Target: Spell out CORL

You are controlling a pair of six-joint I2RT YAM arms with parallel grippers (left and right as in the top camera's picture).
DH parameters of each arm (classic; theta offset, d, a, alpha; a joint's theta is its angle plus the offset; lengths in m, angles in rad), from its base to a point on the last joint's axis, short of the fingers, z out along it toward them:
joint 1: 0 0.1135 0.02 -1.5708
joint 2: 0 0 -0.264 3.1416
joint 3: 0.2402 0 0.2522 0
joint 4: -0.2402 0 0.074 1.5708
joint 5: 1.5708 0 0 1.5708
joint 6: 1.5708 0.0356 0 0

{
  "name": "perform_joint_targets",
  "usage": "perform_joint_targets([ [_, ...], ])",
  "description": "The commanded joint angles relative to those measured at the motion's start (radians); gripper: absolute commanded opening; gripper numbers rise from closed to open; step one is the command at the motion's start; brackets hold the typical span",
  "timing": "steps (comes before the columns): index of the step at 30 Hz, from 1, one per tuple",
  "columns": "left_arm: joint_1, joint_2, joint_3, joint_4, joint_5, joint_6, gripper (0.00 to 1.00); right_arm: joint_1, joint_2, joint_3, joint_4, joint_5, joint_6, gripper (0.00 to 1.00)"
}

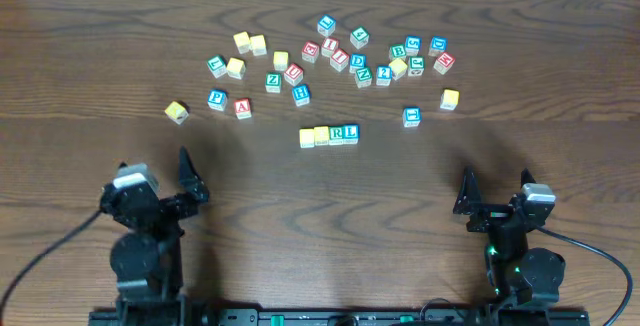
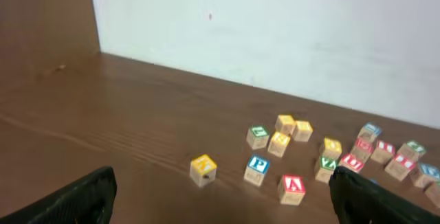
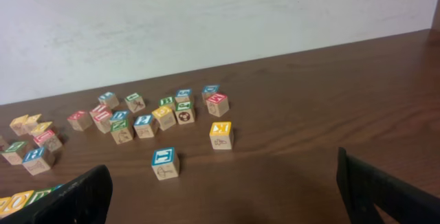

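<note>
A row of small letter blocks (image 1: 329, 135) lies at the table's middle: two yellow-topped blocks, then a green R and a blue L, side by side and touching. Its left end shows at the bottom left of the right wrist view (image 3: 17, 200). Many loose letter blocks (image 1: 340, 56) lie scattered behind the row. My left gripper (image 1: 155, 181) is open and empty near the front left. My right gripper (image 1: 497, 198) is open and empty near the front right. Both are well short of the blocks.
A yellow block (image 1: 177, 112) lies alone at the left, also in the left wrist view (image 2: 203, 169). A blue P block (image 2: 258, 170) and red A block (image 2: 293, 188) sit near it. A blue block (image 3: 165, 163) and a yellow block (image 3: 221, 135) lie ahead of my right gripper.
</note>
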Motion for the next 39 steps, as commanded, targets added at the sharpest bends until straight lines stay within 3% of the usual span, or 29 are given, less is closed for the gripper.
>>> perform_joint_targets([
  [1,0.003,-0.100,-0.090,0.041,0.021,0.081,0.98,-0.016,-0.006,-0.004,-0.001,-0.006,-0.008,0.99],
  [14,0.003,-0.215,-0.226,0.035,0.020,0.134,0.98,-0.016,-0.006,-0.004,-0.001,-0.006,-0.008,0.99],
  [20,0.003,-0.235,-0.225,-0.063,0.020,0.167,0.98,-0.016,-0.006,-0.004,-0.001,-0.006,-0.008,0.99],
  [39,-0.013,-0.232,-0.225,-0.059,0.027,0.166,0.98,-0.016,-0.006,-0.004,-0.001,-0.006,-0.008,0.99],
])
